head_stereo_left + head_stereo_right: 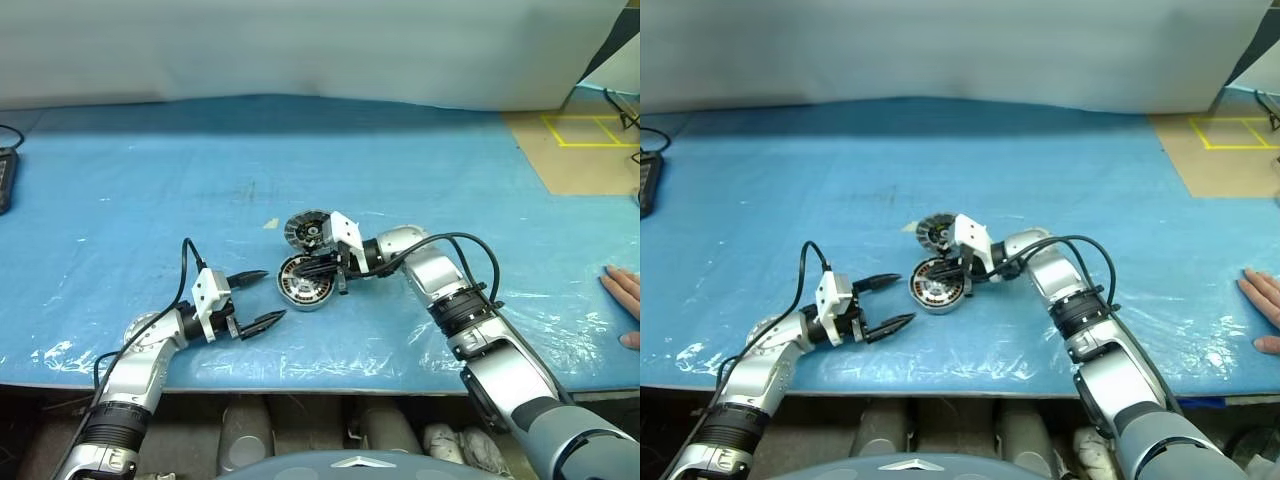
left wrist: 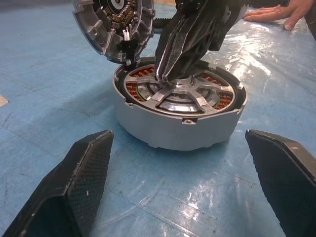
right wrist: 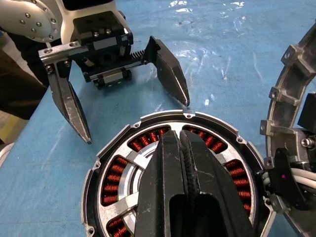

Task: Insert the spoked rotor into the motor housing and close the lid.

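Your left claw sits nearest, low over the blue plastic-covered surface, fingers spread wide and empty, pointing toward the motor housing without touching it. In the right wrist view both its black fingers hang just short of the housing rim.

The motor housing rests flat on the surface, at about 2 o'clock from your left claw and just beside it. The spoked rotor is already seated inside it: shiny spokes and hub over the copper windings, roughly level with the rim.

Your right claw comes in from 3 o'clock, fingers pinched fully together, tips down on the rotor near its hub. You can't tell whether it actually grips a spoke or just presses on top.

The lid is at 12 o'clock from the housing, just beside it and standing tilted on edge, its inner face with windings and a black connector turned toward the housing. In the left wrist view its lower edge looks to be touching or nearly touching the housing rim; you can't tell which.

A person's hand lies flat on the surface well apart at 3 o'clock, by the edge. A dark device sits far off at 9 o'clock.
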You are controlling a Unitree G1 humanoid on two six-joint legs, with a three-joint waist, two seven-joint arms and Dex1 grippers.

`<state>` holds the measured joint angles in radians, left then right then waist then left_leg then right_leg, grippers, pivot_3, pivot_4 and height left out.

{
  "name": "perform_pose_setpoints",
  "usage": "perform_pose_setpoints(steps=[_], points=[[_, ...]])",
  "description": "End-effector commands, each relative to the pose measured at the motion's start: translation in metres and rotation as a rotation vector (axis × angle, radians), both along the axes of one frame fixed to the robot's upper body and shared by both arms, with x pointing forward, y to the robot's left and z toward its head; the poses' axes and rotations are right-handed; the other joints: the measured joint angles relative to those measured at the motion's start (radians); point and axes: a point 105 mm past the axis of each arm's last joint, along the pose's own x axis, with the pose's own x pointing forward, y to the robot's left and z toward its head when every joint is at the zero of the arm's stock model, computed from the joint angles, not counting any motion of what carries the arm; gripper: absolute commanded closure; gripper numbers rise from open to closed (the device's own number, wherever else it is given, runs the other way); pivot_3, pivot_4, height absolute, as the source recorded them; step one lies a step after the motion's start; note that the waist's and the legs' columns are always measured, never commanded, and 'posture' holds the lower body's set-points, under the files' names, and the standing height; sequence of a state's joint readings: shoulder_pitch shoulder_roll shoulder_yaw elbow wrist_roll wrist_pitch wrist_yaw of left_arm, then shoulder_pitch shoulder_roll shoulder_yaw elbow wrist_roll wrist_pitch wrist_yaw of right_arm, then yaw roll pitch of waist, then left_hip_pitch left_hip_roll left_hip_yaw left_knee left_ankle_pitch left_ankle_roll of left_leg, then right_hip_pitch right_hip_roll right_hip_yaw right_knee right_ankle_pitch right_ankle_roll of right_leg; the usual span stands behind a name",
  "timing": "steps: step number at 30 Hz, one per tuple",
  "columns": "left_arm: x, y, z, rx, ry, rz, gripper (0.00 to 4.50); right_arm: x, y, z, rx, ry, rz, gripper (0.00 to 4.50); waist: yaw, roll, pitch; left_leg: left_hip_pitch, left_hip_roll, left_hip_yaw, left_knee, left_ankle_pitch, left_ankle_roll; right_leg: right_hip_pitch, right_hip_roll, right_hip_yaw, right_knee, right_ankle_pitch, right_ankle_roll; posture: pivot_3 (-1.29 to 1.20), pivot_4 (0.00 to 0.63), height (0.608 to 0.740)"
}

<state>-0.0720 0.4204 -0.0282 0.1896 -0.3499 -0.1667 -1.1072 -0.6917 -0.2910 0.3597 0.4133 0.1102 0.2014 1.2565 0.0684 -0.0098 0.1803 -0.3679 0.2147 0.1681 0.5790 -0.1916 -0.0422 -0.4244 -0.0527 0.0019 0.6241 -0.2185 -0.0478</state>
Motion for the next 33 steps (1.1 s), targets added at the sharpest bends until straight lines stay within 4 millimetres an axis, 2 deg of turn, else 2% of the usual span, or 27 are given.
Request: perform_pose_setpoints(steps=[1, 4, 8, 11, 14, 17, 22, 25, 29, 33], points=[[-0.001, 0.003, 0.009, -0.005, -0.044, 0.008, 0.0, -0.003, -0.007, -0.013, -0.085, -0.014, 0.01, 4.47, 0.0, 0.0, 0.0, 0.001, 0.001, 0.0, 0.0, 0.0, 0.0, 0.001, 0.0, 0.0, 0.0, 0.0, 0.0, 0.0, 0.15, 0.74], [-0.001, 0.003, 0.009, -0.006, -0.043, 0.007, 0.0, -0.003, -0.008, -0.009, -0.055, -0.013, 0.013, 4.47, 0.0, 0.0, 0.0, 0.002, 0.001, 0.0, 0.0, 0.0, 0.0, 0.002, -0.001, 0.0, 0.0, 0.0, 0.0, 0.0, 0.15, 0.74], [0.0, 0.002, 0.009, -0.008, -0.04, 0.001, 0.0, -0.007, -0.004, 0.027, 0.133, 0.04, 0.037, 4.47, 0.001, 0.0, 0.0, 0.001, 0.001, 0.0, 0.0, 0.0, 0.0, 0.002, -0.001, 0.0, 0.0, 0.0, 0.0, 0.0, 0.15, 0.74], [0.001, 0.002, 0.009, -0.008, -0.039, -0.003, 0.0, -0.01, -0.011, 0.045, 0.211, 0.075, 0.04, 4.47, 0.001, 0.0, 0.0, 0.0, 0.001, 0.0, 0.0, 0.0, 0.0, 0.001, -0.001, 0.0, -0.001, 0.0, 0.0, 0.0, 0.15, 0.74], [0.002, 0.003, 0.01, -0.009, -0.039, -0.004, 0.0, -0.012, -0.024, 0.052, 0.236, 0.092, 0.021, 4.47, 0.002, 0.0, 0.0, 0.0, 0.001, 0.0, 0.0, 0.0, 0.0, 0.001, -0.001, 0.0, 0.0, 0.0, 0.0, 0.0, 0.15, 0.74], [0.002, 0.003, 0.01, -0.009, -0.038, -0.007, 0.0, -0.008, -0.046, 0.046, 0.193, 0.079, -0.057, 4.47, 0.003, 0.0, 0.0, 0.0, 0.001, 0.0, 0.0, 0.0, 0.0, 0.001, -0.001, 0.0, -0.001, 0.0, 0.0, 0.0, 0.15, 0.74], [0.002, 0.004, 0.01, -0.01, -0.035, -0.008, 0.0, 0.012, -0.092, 0.04, 0.137, 0.049, -0.247, 4.47, 0.002, 0.0, 0.0, 0.0, -0.001, 0.0, 0.0, 0.0, 0.0, 0.001, -0.001, 0.0, -0.001, 0.0, 0.0, 0.0, 0.15, 0.74], [0.003, 0.004, 0.01, -0.013, -0.035, -0.009, 0.0, 0.033, -0.103, 0.039, 0.124, -0.013, -0.368, 4.47, -0.003, 0.0, 0.0, 0.001, -0.002, 0.0, 0.0, 0.0, 0.0, 0.001, 0.0, 0.0, -0.001, 0.0, 0.0, 0.0, 0.15, 0.74], [0.004, 0.006, 0.01, -0.014, -0.035, -0.006, 0.0, 0.072, -0.098, 0.044, 0.172, -0.084, -0.53, 4.47, -0.014, 0.0, 0.0, 0.001, -0.001, 0.0, -0.001, 0.0, 0.0, 0.0, 0.0, 0.0, 0.0, 0.0, 0.0, 0.0, 0.15, 0.74], [0.005, 0.007, 0.011, -0.011, -0.041, 0.001, 0.0, 0.087, -0.074, 0.049, 0.222, -0.064, -0.524, 4.47, -0.018, 0.0, 0.0, 0.0, -0.001, 0.0, -0.001, 0.0, -0.001, -0.001, 0.0, 0.0, 0.0, 0.0, 0.0, 0.0, 0.15, 0.74]])
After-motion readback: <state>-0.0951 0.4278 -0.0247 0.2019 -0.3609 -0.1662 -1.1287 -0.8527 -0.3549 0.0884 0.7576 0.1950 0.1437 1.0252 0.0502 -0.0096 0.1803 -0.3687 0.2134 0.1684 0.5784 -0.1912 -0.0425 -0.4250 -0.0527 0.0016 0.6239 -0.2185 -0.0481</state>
